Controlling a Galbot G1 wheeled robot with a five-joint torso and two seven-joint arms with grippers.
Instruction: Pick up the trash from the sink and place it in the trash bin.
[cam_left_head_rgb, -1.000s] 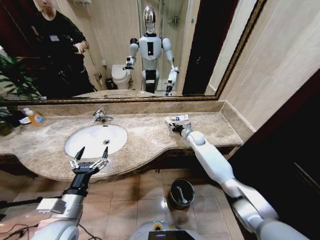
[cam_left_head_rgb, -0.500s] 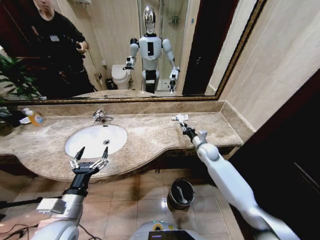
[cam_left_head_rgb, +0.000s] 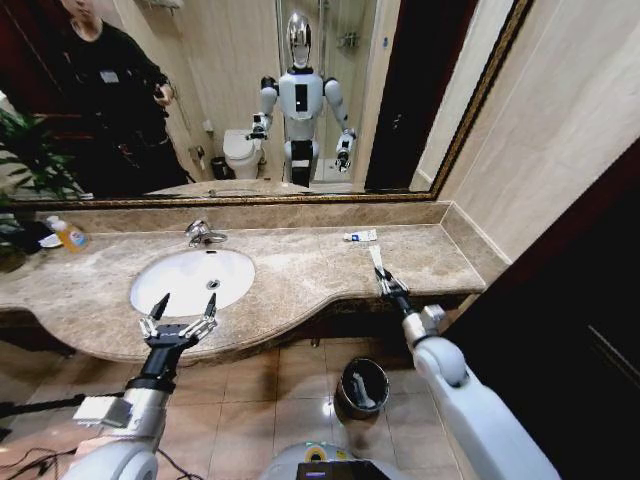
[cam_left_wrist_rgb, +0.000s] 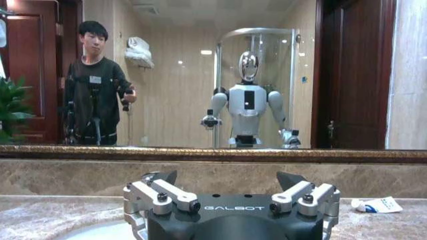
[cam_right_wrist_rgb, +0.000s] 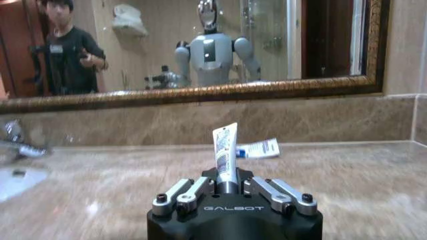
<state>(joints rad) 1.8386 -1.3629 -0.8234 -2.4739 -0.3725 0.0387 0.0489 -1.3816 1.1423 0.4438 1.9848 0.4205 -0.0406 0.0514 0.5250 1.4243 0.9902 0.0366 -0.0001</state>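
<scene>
Right gripper (cam_left_head_rgb: 383, 278): closed on a small white tube (cam_left_head_rgb: 377, 260), its fingers (cam_right_wrist_rgb: 194, 188) pinched at the tube's lower end; it sits over the front edge of the beige marble counter (cam_left_head_rgb: 300, 265), right of the basin, with the tube pointing up toward the mirror.
Held tube: upright between the fingers in the right wrist view (cam_right_wrist_rgb: 225, 152), white with printed lettering.
Second white tube (cam_left_head_rgb: 361, 236): lies flat on the counter near the back wall, apart from the gripper.
Left gripper (cam_left_head_rgb: 181, 312): spread wide with nothing in it, hovering at the front rim of the white oval sink (cam_left_head_rgb: 190, 279).
Small round dark trash bin (cam_left_head_rgb: 363, 386) with a shiny metal rim: stands on the tiled floor below the counter edge, under and slightly left of the right gripper.
Orange-liquid bottle (cam_left_head_rgb: 68, 235): at the counter's far left.
</scene>
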